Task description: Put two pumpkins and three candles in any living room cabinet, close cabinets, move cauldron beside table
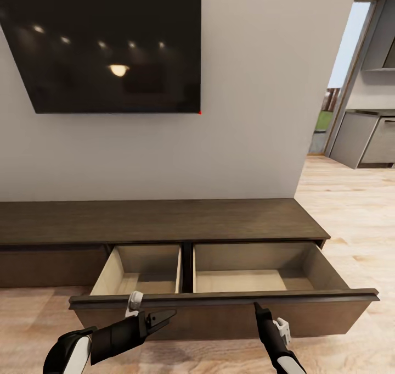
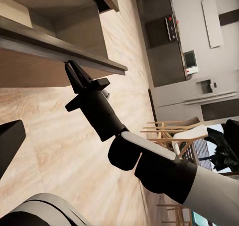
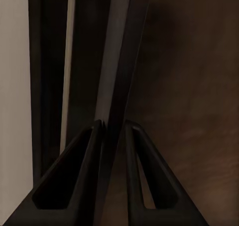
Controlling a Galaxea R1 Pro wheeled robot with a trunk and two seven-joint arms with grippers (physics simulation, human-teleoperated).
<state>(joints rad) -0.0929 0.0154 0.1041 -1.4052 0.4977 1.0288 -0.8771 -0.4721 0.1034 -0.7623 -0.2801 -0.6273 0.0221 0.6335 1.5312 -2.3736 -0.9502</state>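
Observation:
The long dark-brown cabinet (image 1: 159, 220) stands against the wall under a television. Its wide drawer (image 1: 219, 308) is pulled out, and both pale wood compartments show nothing inside. My right gripper (image 1: 256, 306) is at the top edge of the drawer front. In the right wrist view its fingers (image 3: 94, 136) are open on either side of that thin edge. The left wrist view shows the same right gripper (image 2: 70, 66) on the drawer lip. My left gripper (image 1: 164, 316) hovers in front of the drawer front, lying sideways and holding nothing. The pumpkins, candles, cauldron and table are out of view.
A black television (image 1: 104, 47) hangs on the white wall. The cabinet's left drawer front (image 1: 52, 264) is shut. To the right, wood floor (image 1: 351, 209) leads to a kitchen with grey units (image 1: 365, 138). Wooden chairs (image 2: 174, 134) stand behind me.

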